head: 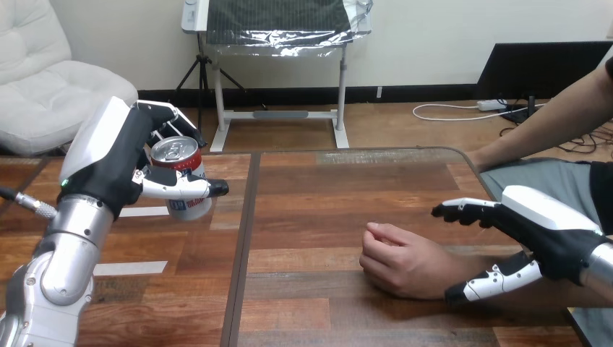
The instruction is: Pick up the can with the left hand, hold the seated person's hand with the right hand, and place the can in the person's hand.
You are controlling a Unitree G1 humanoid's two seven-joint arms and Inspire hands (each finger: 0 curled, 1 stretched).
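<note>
A red and white can (185, 176) with a silver top is held above the table at the left, my left hand (119, 160) shut on it with fingers and thumb curled round its sides. The person's hand (399, 260) rests loosely curled on the table right of centre. My right hand (538, 235) sits at the person's wrist (499, 271), fingers reaching over the wrist and thumb below it. The fingers look straight, and I cannot tell whether they touch the wrist.
The wooden table (311, 202) has a dark seam running front to back left of centre. White tape strips (130, 268) lie on the table under my left arm. The person's other arm (549, 119) comes in at the upper right.
</note>
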